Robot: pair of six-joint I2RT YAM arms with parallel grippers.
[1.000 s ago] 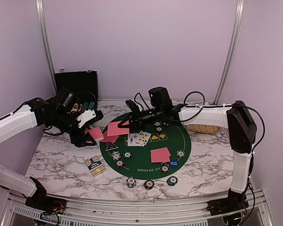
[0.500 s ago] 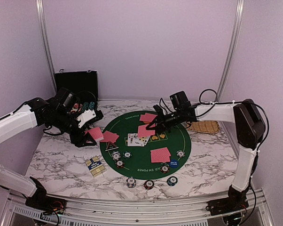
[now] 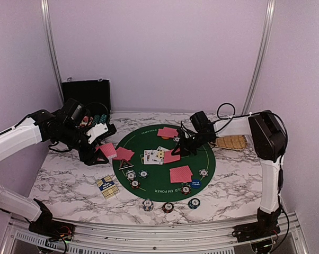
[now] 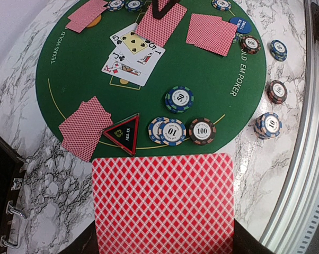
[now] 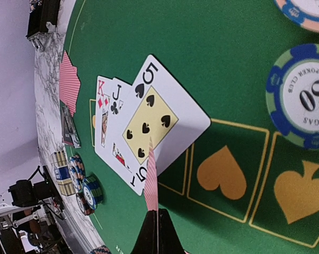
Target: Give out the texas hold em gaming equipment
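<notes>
Both claws have cards in them around the green mat. From overhead, the left claw sits just off the mat's left edge, clamped on a red-backed deck. Its own cam only shows the deck's back filling the bottom. The right claw is pinched tight on a single card just beside the face-up cards. Its wrist cam sees that card edge-on, with a 50 chip nearby. Can't tell if the card touches the felt.
</notes>
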